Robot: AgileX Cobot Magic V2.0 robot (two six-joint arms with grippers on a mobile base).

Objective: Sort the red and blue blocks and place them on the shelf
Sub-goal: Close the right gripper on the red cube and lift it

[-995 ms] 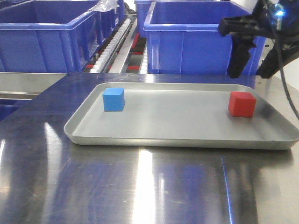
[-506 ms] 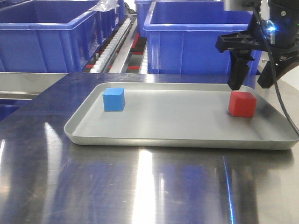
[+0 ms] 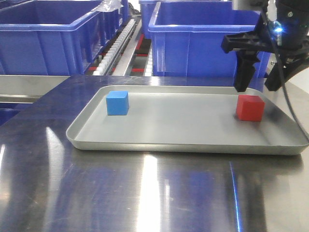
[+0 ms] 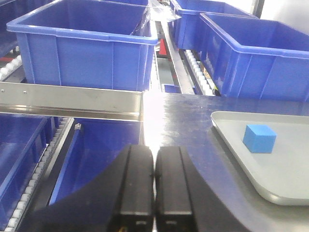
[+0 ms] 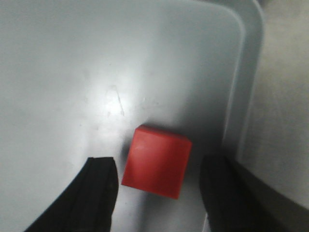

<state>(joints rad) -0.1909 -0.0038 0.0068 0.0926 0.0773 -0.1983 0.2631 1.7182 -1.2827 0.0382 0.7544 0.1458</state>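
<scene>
Red block [image 5: 157, 162] lies just below, between the parted right fingers [image 5: 99, 191].

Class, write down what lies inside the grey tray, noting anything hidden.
The tray holds a blue block near its left end and a red block near its right, below the open right claw. The floor under each block is covered.

The right gripper [image 3: 255, 88] is hanging with its jaws spread just above the red block [image 3: 250, 108], which is sitting near the right end of a shallow grey tray [image 3: 183, 137] on a shiny steel tabletop [image 3: 145, 193]. The blue block [image 3: 117, 102] is resting well apart, at the tray's left end (both cubes flat on its floor). Behind them, large blue bins [image 3: 48, 46] are standing on the shelf [image 3: 29, 86], flanking a white roller track [image 3: 118, 43].
</scene>
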